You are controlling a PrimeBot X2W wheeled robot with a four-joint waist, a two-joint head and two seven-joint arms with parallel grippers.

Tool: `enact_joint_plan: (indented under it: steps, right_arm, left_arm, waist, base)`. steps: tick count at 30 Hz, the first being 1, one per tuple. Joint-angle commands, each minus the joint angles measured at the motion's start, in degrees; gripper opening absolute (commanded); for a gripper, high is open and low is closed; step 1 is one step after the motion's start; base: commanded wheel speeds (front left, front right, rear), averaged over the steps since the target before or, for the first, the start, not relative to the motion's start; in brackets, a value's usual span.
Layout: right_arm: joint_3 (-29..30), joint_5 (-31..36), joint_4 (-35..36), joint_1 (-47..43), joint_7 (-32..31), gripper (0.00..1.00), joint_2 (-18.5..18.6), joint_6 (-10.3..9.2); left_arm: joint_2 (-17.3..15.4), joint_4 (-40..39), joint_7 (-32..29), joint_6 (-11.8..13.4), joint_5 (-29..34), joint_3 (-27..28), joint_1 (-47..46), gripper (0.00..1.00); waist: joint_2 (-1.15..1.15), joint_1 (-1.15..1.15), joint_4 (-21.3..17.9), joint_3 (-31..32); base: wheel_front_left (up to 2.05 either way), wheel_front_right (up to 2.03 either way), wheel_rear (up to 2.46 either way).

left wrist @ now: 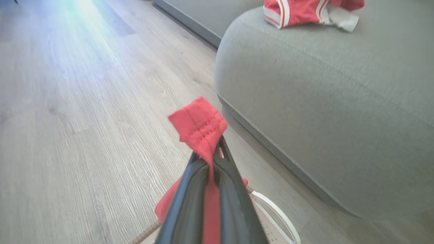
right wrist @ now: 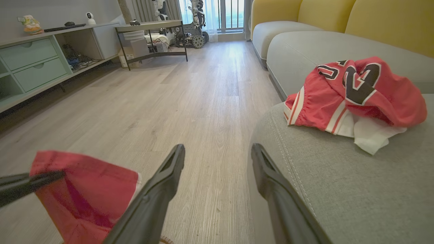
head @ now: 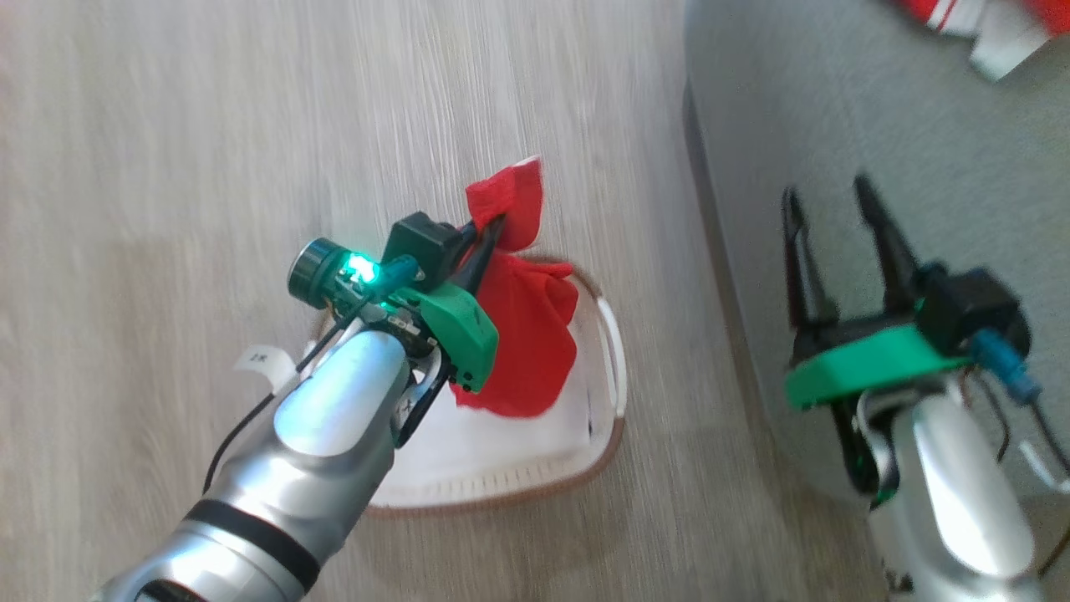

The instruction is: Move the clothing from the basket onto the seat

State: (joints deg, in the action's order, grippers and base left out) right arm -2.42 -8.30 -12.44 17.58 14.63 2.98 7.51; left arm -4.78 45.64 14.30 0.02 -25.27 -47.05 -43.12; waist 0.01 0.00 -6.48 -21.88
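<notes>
**Clerk:** Entry one, the step in hand?

**Checker:** Carrying a garment from basket to seat. Left hand (head: 491, 232): clenched on a small fold of a red garment (head: 527, 334) with white trim at one edge, probably the shorts. The cloth hangs from the fingers above the basket (head: 518, 481). I cannot tell whether its lower end is touching inside.

**Clerk:** Right hand?

**Checker:** Right hand (head: 826, 191): released, fingers spread wide and grasping nothing, over the near edge of the seat (head: 878, 100).

**Clerk:** Notes on doing it well?

**Checker:** By my judgement:
- Lift until the hem is free of the brown rim, so the light basket is not dragged along.
- Swing right, over the cushion's rounded edge.
- Let go well in from that edge. The pinch is small and the bulk hangs loose, so it could slide to the wood floor (head: 209, 167).
- Keep clear of the right hand's open fingers.

**Clerk:** Containers and contents?

**Checker:**
- Basket: oval, cream-white, with a brown rim and white handle, on the floor just left of the seat. The inside that shows is bare white plastic. The near part is hidden behind the left forearm.
- Seat: one red jersey (right wrist: 356, 88) with black-and-white numerals, crumpled at the far right, well apart from the basket.
</notes>
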Motion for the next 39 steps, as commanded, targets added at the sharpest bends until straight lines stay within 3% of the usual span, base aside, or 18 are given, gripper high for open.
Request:
enact_joint_plan:
  steps: [1, 13, 24, 33, 39]
  right_arm:
    - [-1.6, -0.4, 0.9, -1.1, 0.4, 1.0, -0.1, -0.02]
    - [-3.7, -0.4, -5.7, -7.7, 0.4, 1.0, -0.1, -0.02]
    - [-8.3, -0.7, -7.9, -6.0, 0.4, 1.0, -0.1, -0.02]
    - [-17.6, -2.5, -9.8, -1.4, 0.4, 1.0, -0.1, -0.02]
    - [-22.8, -1.6, -15.7, 3.4, 0.4, 1.0, -0.1, -0.02]
  left_arm:
    - [-1.1, -2.5, 0.7, 0.2, 0.6, 2.3, -1.0, 0.0]
    - [-1.4, -5.5, 0.7, -1.3, 0.8, 4.8, -1.8, 0.0]
    - [0.2, -8.0, -0.8, -1.7, -0.2, 4.4, -6.7, 0.0]
    - [1.5, -10.6, -1.2, -1.3, -1.5, 2.8, -9.2, 0.0]
    - [1.7, -12.8, -1.6, -0.7, -2.2, 1.2, -9.5, 0.0]
  waist:
    - [-0.01, 0.0, 0.5, 7.6]
    - [-0.01, 0.0, 1.1, 22.2]
    - [-0.01, 0.0, 2.1, 25.9]
    - [-0.01, 0.0, 2.4, 27.3]
    - [-0.01, 0.0, 2.9, 27.6]
  base:
    - [0.0, 0.0, 0.0]
    - [0.0, 0.0, 0.0]
    - [0.0, 0.0, 0.0]
    - [0.0, 0.0, 0.0]
    - [0.0, 0.0, 0.0]
